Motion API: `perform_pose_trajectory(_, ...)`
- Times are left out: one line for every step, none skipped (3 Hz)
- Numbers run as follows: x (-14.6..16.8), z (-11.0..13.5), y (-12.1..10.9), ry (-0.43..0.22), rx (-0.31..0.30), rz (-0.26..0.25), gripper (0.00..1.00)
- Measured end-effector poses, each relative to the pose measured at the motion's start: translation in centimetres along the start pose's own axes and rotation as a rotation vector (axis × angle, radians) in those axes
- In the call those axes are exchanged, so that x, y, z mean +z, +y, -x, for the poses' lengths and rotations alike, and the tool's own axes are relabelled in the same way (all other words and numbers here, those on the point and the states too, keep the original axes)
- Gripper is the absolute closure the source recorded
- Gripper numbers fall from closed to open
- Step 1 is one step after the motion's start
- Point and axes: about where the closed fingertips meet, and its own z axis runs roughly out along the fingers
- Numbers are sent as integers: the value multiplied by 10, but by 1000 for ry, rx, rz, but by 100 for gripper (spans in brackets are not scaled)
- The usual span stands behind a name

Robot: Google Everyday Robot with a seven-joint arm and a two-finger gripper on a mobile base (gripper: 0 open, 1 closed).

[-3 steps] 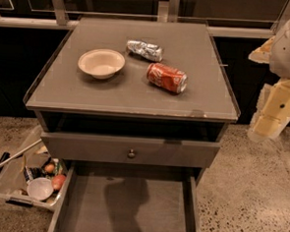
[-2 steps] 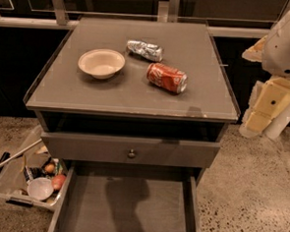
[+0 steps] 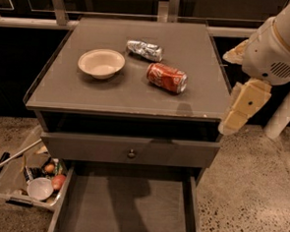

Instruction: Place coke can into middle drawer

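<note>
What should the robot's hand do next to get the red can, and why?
Probably swing left and up, over the table top toward the coke can. The gripper hangs off the table's right edge, apart from the can, which lies on its side untouched. The middle drawer below is already open, so only the grasp is missing.

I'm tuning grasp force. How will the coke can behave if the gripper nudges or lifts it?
The coke can lies on its side on the tabletop, so a sideways nudge would probably roll it. Its rounded, shiny wall may slip and likely dents under hard squeezing. The gripper hangs beside the tabletop's right edge, apart from the can.
</note>
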Motion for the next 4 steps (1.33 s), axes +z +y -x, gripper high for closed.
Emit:
perform_pose_trajectory(15, 10, -2, -66, 9, 8, 0)
perform_pose_trajectory(20, 13, -6, -73, 9, -3, 0)
perform_pose_trajectory(35, 25, -23, -112, 13, -52, 0)
perform_pose_trajectory(50, 40, -52, -185, 34, -111, 0)
